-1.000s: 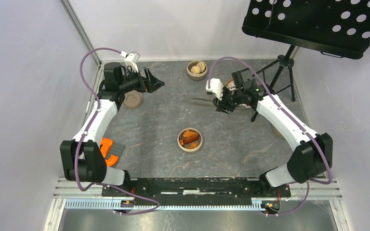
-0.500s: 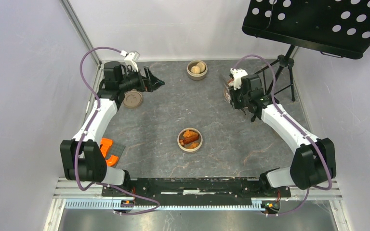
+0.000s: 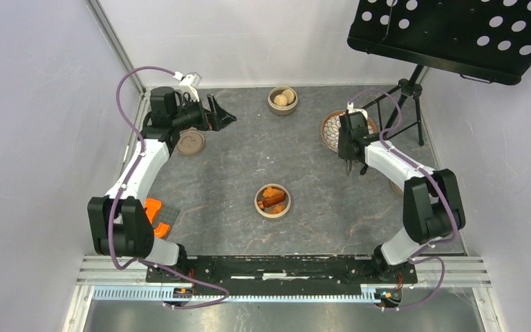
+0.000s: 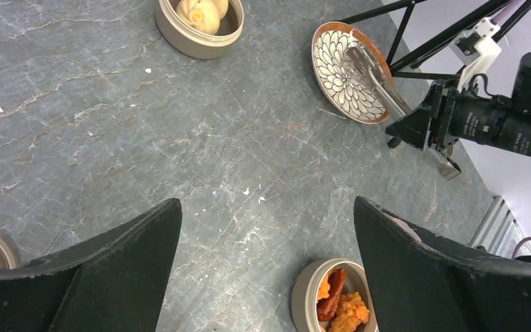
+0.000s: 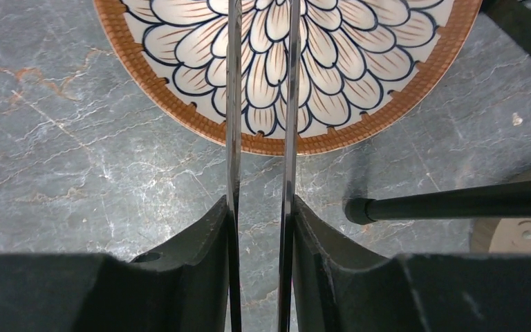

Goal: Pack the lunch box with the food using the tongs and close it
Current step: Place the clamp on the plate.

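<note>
The right tool (image 5: 261,225) is pinching the tongs (image 5: 234,104): its two dark fingers (image 5: 204,242) press on the outer sides of the slim grey arms, which run side by side with a narrow gap between them. The arms reach forward over the patterned plate (image 5: 180,104) at the far right of the table (image 3: 214,180); their tips lie beyond the top edge of the right wrist view, and whether they touch the plate cannot be told. The left tool (image 4: 266,202) hangs above the far left part of the table with its fingers spread wide and nothing between them. A round tan lid (image 3: 191,142) lies flat just beside it. The orange crumbed chunks (image 3: 272,193) sit in a round container (image 3: 263,207) near the middle of the table, next to a reddish-brown piece. The pale buns (image 3: 283,97) sit in a second round container (image 3: 274,107) at the far edge, well apart from both tools.
</note>
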